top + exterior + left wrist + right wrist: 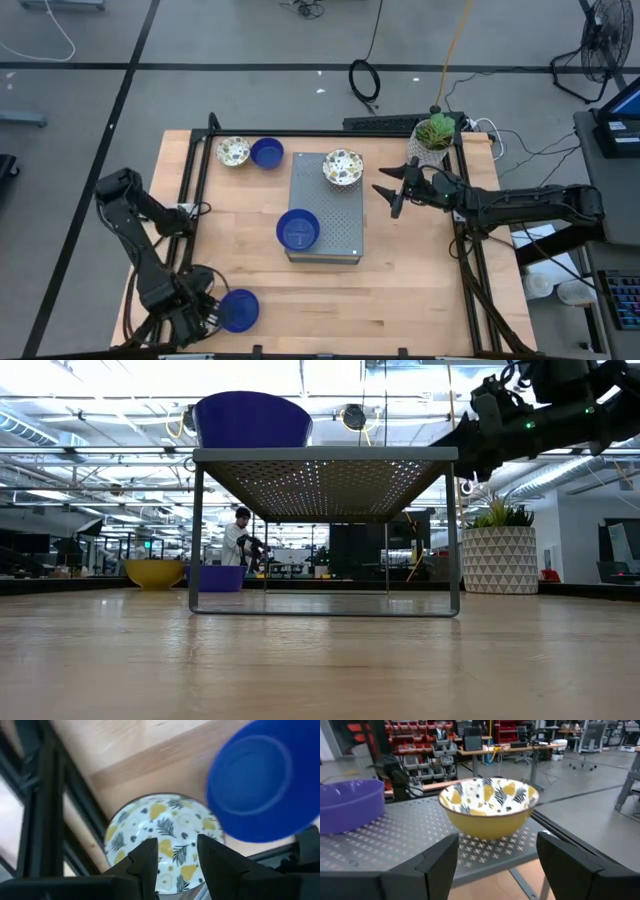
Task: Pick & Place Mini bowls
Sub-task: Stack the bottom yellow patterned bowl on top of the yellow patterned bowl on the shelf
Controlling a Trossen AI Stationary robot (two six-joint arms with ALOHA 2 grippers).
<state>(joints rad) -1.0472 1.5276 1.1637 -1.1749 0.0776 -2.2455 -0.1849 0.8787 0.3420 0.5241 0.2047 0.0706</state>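
A grey perforated stand [325, 215] in the middle of the table carries a blue bowl [297, 229] and a patterned bowl [489, 806], yellow outside. A second patterned bowl [233, 152] and a blue bowl [266, 153] sit on the table at the far left. My left gripper [200, 310] is at the near left, its fingers a little apart over a third patterned bowl [160, 830], with a blue bowl [238, 310] beside it. My right gripper [497, 845] is open and empty, level with the stand's top, just right of its patterned bowl. My left gripper has its fingers [145, 857] over the inside of the patterned bowl, pointing down from above. The fingers hide the bowl's near rim, and I cannot tell whether they touch the bowl.
A white pot with a green plant [434, 135] stands at the far right corner, close behind my right arm. A black frame [195, 170] runs along the table's edges. Bare wood lies in front of the stand and at the near right.
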